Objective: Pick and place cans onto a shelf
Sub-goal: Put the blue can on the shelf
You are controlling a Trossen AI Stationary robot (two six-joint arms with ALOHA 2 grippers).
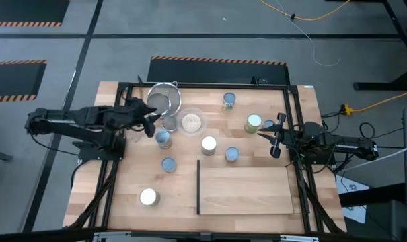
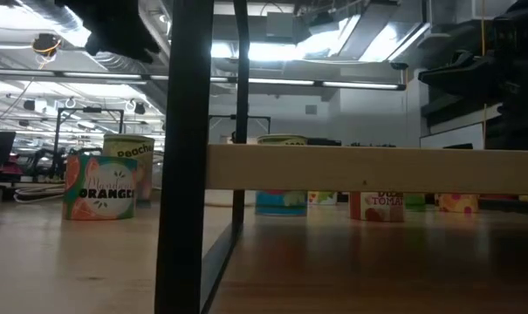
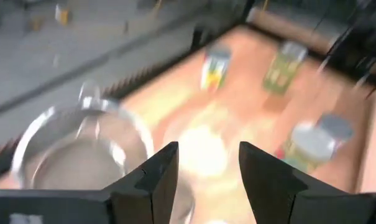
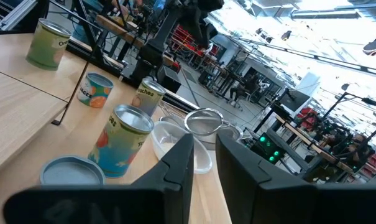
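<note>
Several cans stand upright on the wooden table: pale blue tops (image 1: 163, 139), (image 1: 168, 165), (image 1: 232, 154), (image 1: 229, 101), and shiny tops (image 1: 208, 144), (image 1: 148, 197), (image 1: 254, 123). The shelf (image 1: 247, 191), a light-wood panel with a dark upright edge (image 1: 198, 187), lies at the near right and holds nothing. My left gripper (image 1: 149, 115) is open and empty, above the table beside the mesh strainer (image 1: 164, 99). In its wrist view (image 3: 203, 168) it looks over the strainer and the bowl. My right gripper (image 1: 276, 134) hovers right of the cans, fingers narrowly apart (image 4: 203, 165), empty.
A clear glass bowl of grains (image 1: 191, 122) sits next to the strainer at the far middle. Black frame rails (image 1: 294, 121) run along the table's sides and far edge. In the low view the shelf's board (image 2: 368, 167) and its dark upright (image 2: 185, 157) hide part of the cans.
</note>
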